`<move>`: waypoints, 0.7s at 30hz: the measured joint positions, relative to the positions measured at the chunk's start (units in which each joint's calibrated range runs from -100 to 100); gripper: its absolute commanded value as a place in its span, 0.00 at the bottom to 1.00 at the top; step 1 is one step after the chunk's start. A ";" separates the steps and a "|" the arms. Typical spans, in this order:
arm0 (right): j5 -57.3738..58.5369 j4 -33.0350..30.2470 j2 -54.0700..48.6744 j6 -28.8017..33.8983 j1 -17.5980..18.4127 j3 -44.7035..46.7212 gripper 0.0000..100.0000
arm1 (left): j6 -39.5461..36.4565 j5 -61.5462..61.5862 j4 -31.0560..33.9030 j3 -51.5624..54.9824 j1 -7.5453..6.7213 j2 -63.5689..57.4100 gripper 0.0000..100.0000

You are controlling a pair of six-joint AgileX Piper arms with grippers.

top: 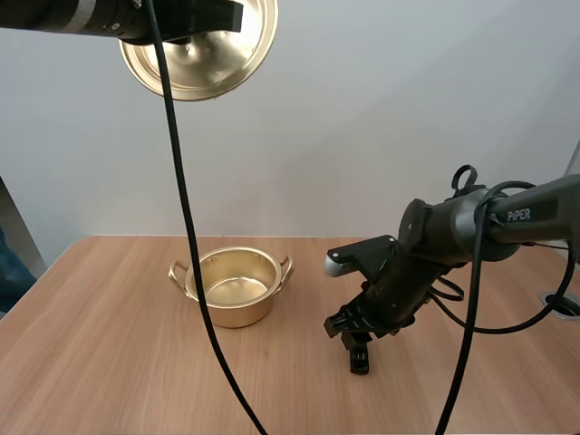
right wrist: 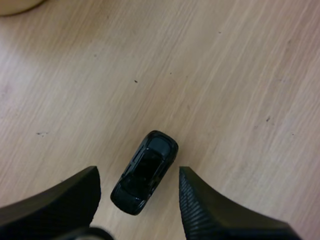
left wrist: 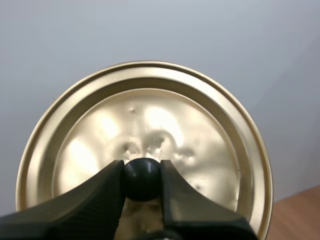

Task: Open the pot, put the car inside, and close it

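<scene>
The gold pot point(top: 237, 313) stands open on the wooden table, with nothing visible inside it. Its gold lid point(top: 204, 59) hangs high above the table's far left, tilted so that its top faces the camera. My left gripper point(top: 186, 36) is shut on the lid's black knob point(left wrist: 142, 179), which is pinched between the fingertips point(left wrist: 141, 172) in front of the lid point(left wrist: 150, 120). A small black toy car point(right wrist: 145, 172) lies on the table. My right gripper point(right wrist: 137, 172) is open, one finger on each side of the car, apart from it. The right gripper point(top: 358, 349) is low over the table, right of the pot.
The table point(top: 109, 362) has bare wood left of and in front of the pot. A round metal fitting point(top: 562, 305) sits in the table at the right edge. The pot's edge point(right wrist: 15, 5) lies beyond the car.
</scene>
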 measured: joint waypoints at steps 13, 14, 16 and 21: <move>-2.78 0.21 6.52 -2.01 0.00 0.00 0.79 | 0.08 0.12 -0.94 0.00 0.00 0.00 0.00; -2.99 0.21 7.19 -2.10 0.00 0.00 0.79 | 0.08 0.12 -0.94 0.00 0.00 0.00 0.00; -3.62 0.21 8.21 -2.36 0.00 0.00 0.72 | 0.08 0.12 -0.94 0.00 0.00 0.00 0.00; -5.36 0.21 9.74 -2.69 0.00 0.00 0.00 | 0.08 0.51 -0.94 0.00 0.00 0.00 0.00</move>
